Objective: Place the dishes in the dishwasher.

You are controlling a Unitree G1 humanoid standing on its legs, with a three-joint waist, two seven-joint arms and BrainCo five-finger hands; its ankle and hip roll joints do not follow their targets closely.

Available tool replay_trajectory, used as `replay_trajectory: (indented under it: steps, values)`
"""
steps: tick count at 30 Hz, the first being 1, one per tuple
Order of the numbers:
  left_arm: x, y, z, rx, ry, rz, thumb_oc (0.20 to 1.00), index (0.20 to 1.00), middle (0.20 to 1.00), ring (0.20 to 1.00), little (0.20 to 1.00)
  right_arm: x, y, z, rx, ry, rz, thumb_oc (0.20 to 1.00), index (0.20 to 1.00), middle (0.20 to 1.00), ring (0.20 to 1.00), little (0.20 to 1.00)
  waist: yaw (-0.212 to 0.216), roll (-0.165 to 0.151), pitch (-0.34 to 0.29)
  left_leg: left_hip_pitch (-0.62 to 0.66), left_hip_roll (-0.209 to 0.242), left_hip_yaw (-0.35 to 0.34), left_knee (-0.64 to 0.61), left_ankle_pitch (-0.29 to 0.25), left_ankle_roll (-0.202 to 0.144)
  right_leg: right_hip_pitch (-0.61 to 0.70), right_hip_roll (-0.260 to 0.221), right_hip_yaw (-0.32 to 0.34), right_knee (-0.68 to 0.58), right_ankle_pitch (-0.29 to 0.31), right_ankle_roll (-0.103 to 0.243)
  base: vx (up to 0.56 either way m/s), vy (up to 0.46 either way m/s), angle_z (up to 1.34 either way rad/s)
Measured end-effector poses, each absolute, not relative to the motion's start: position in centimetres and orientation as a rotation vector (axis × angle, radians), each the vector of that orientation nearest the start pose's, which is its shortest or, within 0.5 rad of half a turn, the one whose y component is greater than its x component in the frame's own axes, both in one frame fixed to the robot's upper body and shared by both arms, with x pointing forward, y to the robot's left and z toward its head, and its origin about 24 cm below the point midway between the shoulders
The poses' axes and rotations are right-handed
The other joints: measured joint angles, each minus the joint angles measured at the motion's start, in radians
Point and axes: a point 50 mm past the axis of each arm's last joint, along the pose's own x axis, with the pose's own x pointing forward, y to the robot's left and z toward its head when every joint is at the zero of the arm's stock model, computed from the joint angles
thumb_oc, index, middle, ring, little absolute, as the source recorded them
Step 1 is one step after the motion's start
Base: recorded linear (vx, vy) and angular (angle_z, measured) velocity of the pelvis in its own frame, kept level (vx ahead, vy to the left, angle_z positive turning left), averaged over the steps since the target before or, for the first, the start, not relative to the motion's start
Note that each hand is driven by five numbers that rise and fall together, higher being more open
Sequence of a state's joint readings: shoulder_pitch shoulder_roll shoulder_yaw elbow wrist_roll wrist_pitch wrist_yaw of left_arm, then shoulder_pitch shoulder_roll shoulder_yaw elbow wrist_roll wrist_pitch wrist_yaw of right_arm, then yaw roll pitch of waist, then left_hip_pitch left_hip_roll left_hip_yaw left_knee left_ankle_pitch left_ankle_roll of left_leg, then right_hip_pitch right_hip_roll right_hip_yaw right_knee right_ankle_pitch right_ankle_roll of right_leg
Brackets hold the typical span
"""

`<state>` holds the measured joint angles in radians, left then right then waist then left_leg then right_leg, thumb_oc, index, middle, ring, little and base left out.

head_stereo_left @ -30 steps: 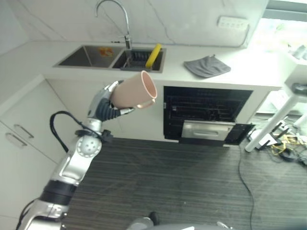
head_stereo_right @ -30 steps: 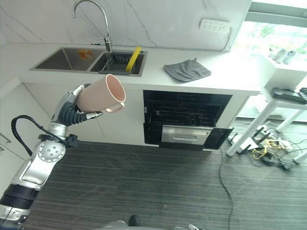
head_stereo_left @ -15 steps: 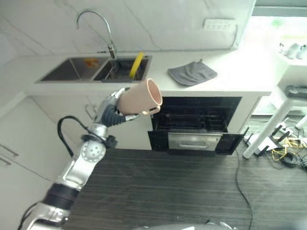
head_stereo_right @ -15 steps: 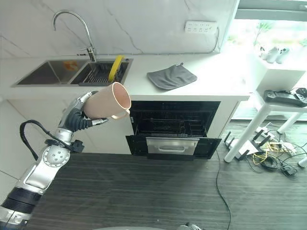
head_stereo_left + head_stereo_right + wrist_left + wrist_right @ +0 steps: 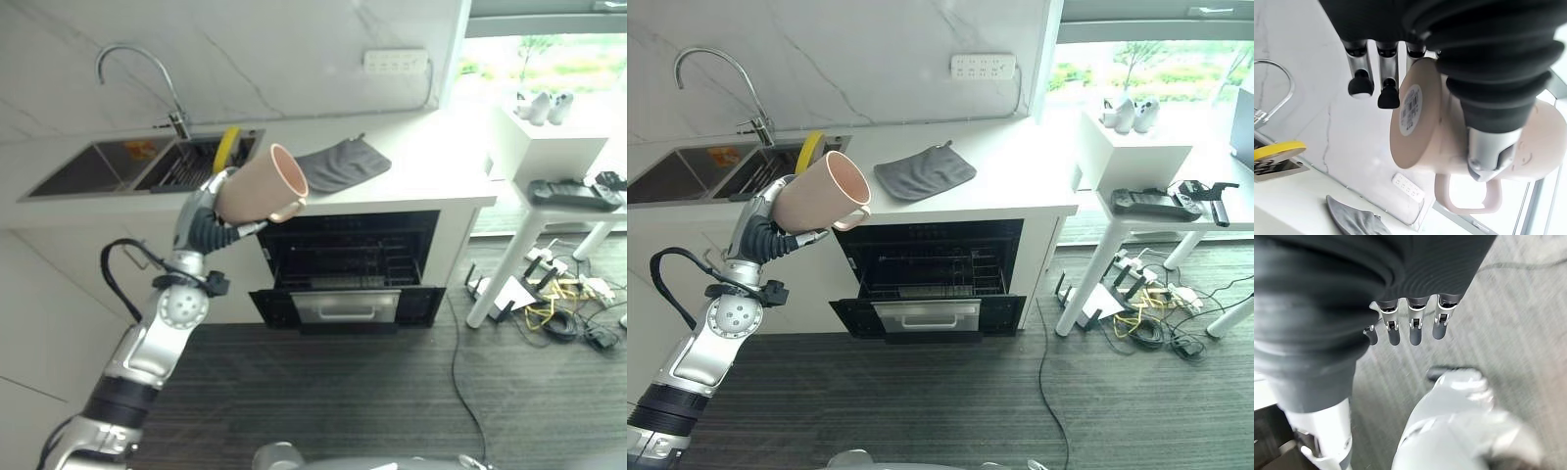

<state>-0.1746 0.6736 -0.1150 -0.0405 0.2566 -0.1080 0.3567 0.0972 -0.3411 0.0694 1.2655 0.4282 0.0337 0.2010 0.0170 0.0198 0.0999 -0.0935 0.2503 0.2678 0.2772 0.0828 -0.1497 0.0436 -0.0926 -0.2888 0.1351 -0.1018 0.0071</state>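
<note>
Hand [image 5: 209, 217] on my left grips the pink ceramic mug [image 5: 261, 185]; I should lower it steadily toward the open black dishwasher [image 5: 350, 262] below.

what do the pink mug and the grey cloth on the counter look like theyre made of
Mug, held in the left hand: likely ceramic or hard plastic; smooth matte pink, thick even rim, moulded handle.
Cloth: soft fabric, probably a towel or mat; it lies limp with gentle folds, no shine.

White marble wall [image 5: 872, 39], dark striped floor [image 5: 950, 392], bright window [image 5: 1156, 69] beside white counter [image 5: 1019, 176]
</note>
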Motion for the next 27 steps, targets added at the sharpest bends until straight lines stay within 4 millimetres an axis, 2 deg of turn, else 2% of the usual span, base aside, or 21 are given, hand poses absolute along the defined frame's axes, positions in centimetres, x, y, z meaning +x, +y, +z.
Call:
replay_trajectory:
  steps: [2, 4, 5, 6, 7, 8, 9, 10, 11, 13, 16, 17, 18, 20, 21, 22, 23, 24, 25, 27]
  values:
    - [27.6, 22.8, 14.0, 0.852, -0.454, 0.193, 0.2, 0.2, 0.2, 0.2, 0.2, 3.6, -27.0, -15.9, 0.158, 1.314, -0.269, 1.0, 1.0, 1.0, 1.0, 1.0, -0.003, 0.017, 0.005, 0.028, 0.004, -0.015, -0.242, 0.011, -0.016, 0.023, 0.036, -0.01, -0.037, -0.001, 0.015, 0.22, 0.326, 0.06]
    - [27.4, 22.9, 13.6, 0.85, -0.438, 0.189, 0.2, 0.2, 0.2, 0.2, 0.2, 3.2, -27.1, -15.8, 0.157, 1.312, -0.272, 1.0, 1.0, 1.0, 1.0, 1.0, -0.008, 0.019, 0.011, 0.041, 0.011, -0.002, -0.314, 0.026, -0.012, 0.043, 0.035, -0.026, -0.043, 0.004, 0.006, 0.22, 0.315, 0.09]
    - [27.4, 22.8, 13.4, 0.845, -0.434, 0.185, 0.2, 0.2, 0.2, 0.2, 0.2, 2.9, -27.2, -15.8, 0.15, 1.313, -0.278, 1.0, 1.0, 1.0, 1.0, 1.0, -0.008, 0.02, 0.012, 0.045, 0.013, 0.024, -0.309, 0.026, -0.012, 0.058, 0.032, -0.037, -0.053, 0.004, 0.006, 0.15, 0.351, 0.52]
    - [27.4, 22.3, 13.2, 0.824, -0.436, 0.168, 0.2, 0.2, 0.2, 0.2, 0.2, 1.4, -27.3, -15.8, 0.148, 1.331, -0.287, 1.0, 1.0, 1.0, 1.0, 1.0, -0.011, 0.027, 0.011, 0.076, 0.01, 0.095, -0.296, 0.031, -0.002, 0.102, 0.021, -0.077, -0.083, -0.007, 0.027, 0.15, 0.414, 0.54]
    - [27.4, 22.2, 13.2, 0.822, -0.438, 0.165, 0.2, 0.2, 0.2, 0.2, 0.2, 1.2, -27.2, -15.9, 0.15, 1.332, -0.287, 1.0, 1.0, 1.0, 1.0, 1.0, -0.011, 0.031, 0.011, 0.085, 0.006, 0.101, -0.295, 0.03, -0.001, 0.105, 0.015, -0.08, -0.075, -0.014, 0.037, 0.18, 0.413, 0.59]
    - [27.4, 22.1, 13.2, 0.818, -0.439, 0.158, 0.2, 0.2, 0.2, 0.2, 0.2, 1.4, -27.4, -15.8, 0.147, 1.328, -0.297, 1.0, 1.0, 1.0, 1.0, 1.0, -0.001, 0.046, 0.014, 0.122, -0.027, 0.072, -0.297, 0.012, 0.026, 0.091, 0.0, -0.073, -0.025, -0.046, 0.061, 0.21, 0.344, 0.06]
    - [27.4, 22.2, 13.1, 0.823, -0.433, 0.152, 0.2, 0.2, 0.2, 0.2, 0.2, 1.7, -27.4, -15.8, 0.154, 1.318, -0.303, 1.0, 1.0, 1.0, 1.0, 1.0, 0.012, 0.052, 0.016, 0.144, -0.053, 0.039, -0.322, 0.017, 0.051, 0.073, -0.02, -0.056, 0.017, -0.061, 0.071, 0.14, 0.218, -0.06]
    - [27.4, 22.4, 13.0, 0.828, -0.422, 0.15, 0.2, 0.2, 0.2, 0.2, 0.2, 2.1, -27.1, -15.9, 0.177, 1.304, -0.306, 1.0, 1.0, 1.0, 1.0, 1.0, 0.018, 0.035, 0.018, 0.154, -0.083, 0.039, -0.327, 0.01, 0.069, 0.065, -0.053, -0.047, 0.047, -0.075, 0.081, 0.18, 0.33, -0.16]
    - [27.4, 22.5, 13.0, 0.833, -0.42, 0.144, 0.2, 0.2, 0.2, 0.2, 0.2, 3.2, -26.3, -16.0, 0.204, 1.272, -0.295, 1.0, 1.0, 1.0, 1.0, 1.0, 0.028, 0.001, 0.021, 0.156, -0.13, 0.052, -0.313, -0.004, 0.092, 0.056, -0.099, -0.036, 0.08, -0.086, 0.098, 0.13, 0.262, 0.01]
    - [27.6, 22.6, 13.3, 0.845, -0.428, 0.138, 0.2, 0.2, 0.2, 0.2, 0.2, 4.6, -25.4, -16.1, 0.236, 1.232, -0.284, 1.0, 1.0, 1.0, 1.0, 1.0, 0.04, -0.029, 0.029, 0.146, -0.17, 0.047, -0.283, -0.036, 0.12, 0.054, -0.141, -0.015, 0.113, -0.079, 0.113, 0.12, 0.261, 0.09]
    - [27.8, 22.8, 13.1, 0.858, -0.423, 0.12, 0.2, 0.2, 0.2, 0.2, 0.2, 5.8, -24.8, -16.2, 0.285, 1.19, -0.301, 1.0, 1.0, 1.0, 1.0, 1.0, 0.051, -0.036, 0.036, 0.154, -0.218, 0.041, -0.255, -0.083, 0.155, -0.029, -0.204, 0.053, 0.309, -0.066, 0.144, 0.1, 0.223, 0.23]
    - [27.8, 22.8, 13.3, 0.866, -0.43, 0.113, 0.2, 0.2, 0.2, 0.2, 0.2, 5.8, -24.8, -16.1, 0.286, 1.189, -0.304, 1.0, 1.0, 1.0, 1.0, 1.0, 0.054, -0.036, 0.037, 0.159, -0.235, 0.039, -0.253, -0.095, 0.165, -0.045, -0.222, 0.076, 0.35, -0.047, 0.176, 0.11, 0.236, 0.04]
    - [27.8, 23.0, 13.5, 0.882, -0.436, 0.107, 0.2, 0.2, 0.2, 0.2, 0.2, 5.7, -24.8, -16.2, 0.285, 1.189, -0.309, 1.0, 1.0, 1.0, 1.0, 1.0, 0.059, -0.031, 0.042, 0.167, -0.247, 0.039, -0.247, -0.114, 0.177, -0.086, -0.237, 0.128, 0.43, -0.009, 0.223, 0.09, 0.174, 0.03]
    - [27.7, 23.2, 13.8, 0.895, -0.443, 0.105, 0.2, 0.2, 0.2, 0.2, 0.2, 5.6, -24.8, -16.2, 0.284, 1.193, -0.309, 1.0, 1.0, 1.0, 1.0, 1.0, 0.056, -0.022, 0.046, 0.191, -0.248, 0.04, -0.256, -0.124, 0.189, -0.146, -0.247, 0.167, 0.54, 0.04, 0.242, 0.07, 0.055, -0.06]
    - [27.7, 23.3, 13.9, 0.9, -0.447, 0.104, 0.2, 0.2, 0.2, 0.2, 0.2, 5.3, -24.6, -16.3, 0.286, 1.202, -0.307, 1.0, 1.0, 1.0, 1.0, 1.0, 0.052, -0.014, 0.051, 0.205, -0.249, 0.041, -0.268, -0.133, 0.2, -0.178, -0.237, 0.17, 0.585, 0.02, 0.246, 0.06, -0.03, -0.07]
    - [27.8, 23.4, 14.1, 0.903, -0.456, 0.106, 0.2, 0.2, 0.2, 0.2, 0.2, 5.2, -24.4, -16.3, 0.289, 1.202, -0.304, 1.0, 1.0, 1.0, 1.0, 1.0, 0.05, -0.016, 0.053, 0.214, -0.25, 0.042, -0.279, -0.139, 0.21, -0.206, -0.211, 0.166, 0.592, -0.018, 0.222, 0.1, -0.159, 0.0]
    - [28.1, 23.3, 14.5, 0.91, -0.467, 0.106, 0.2, 0.2, 0.2, 0.2, 0.2, 5.5, -24.4, -16.2, 0.287, 1.191, -0.3, 1.0, 1.0, 1.0, 1.0, 1.0, 0.04, -0.022, 0.059, 0.215, -0.249, 0.042, -0.281, -0.135, 0.203, -0.237, -0.182, 0.139, 0.522, -0.045, 0.192, 0.1, -0.175, 0.1]
    - [28.3, 23.1, 14.7, 0.909, -0.479, 0.102, 0.2, 0.2, 0.2, 0.2, 0.2, 5.6, -24.6, -16.2, 0.278, 1.186, -0.297, 1.0, 1.0, 1.0, 1.0, 1.0, 0.028, -0.027, 0.061, 0.214, -0.252, 0.041, -0.28, -0.138, 0.196, -0.246, -0.188, 0.097, 0.386, -0.04, 0.182, 0.23, -0.328, 0.18]
    - [28.4, 22.8, 14.8, 0.91, -0.487, 0.091, 0.2, 0.2, 0.2, 0.2, 0.2, 5.9, -24.6, -16.1, 0.258, 1.185, -0.276, 1.0, 1.0, 1.0, 1.0, 1.0, 0.017, -0.031, 0.059, 0.219, -0.255, 0.036, -0.28, -0.143, 0.192, -0.252, -0.213, 0.082, 0.167, 0.042, 0.204, 0.19, -0.226, 0.19]
    - [28.5, 21.5, 14.1, 0.896, -0.483, 0.037, 0.2, 0.2, 0.2, 0.2, 0.2, 5.9, -24.8, -16.1, 0.256, 1.187, -0.278, 1.0, 1.0, 1.0, 1.0, 1.0, 0.01, -0.048, 0.06, 0.239, -0.257, 0.018, -0.274, -0.162, 0.169, -0.26, -0.264, 0.087, 0.075, 0.172, 0.225, 0.29, -0.358, 0.24]
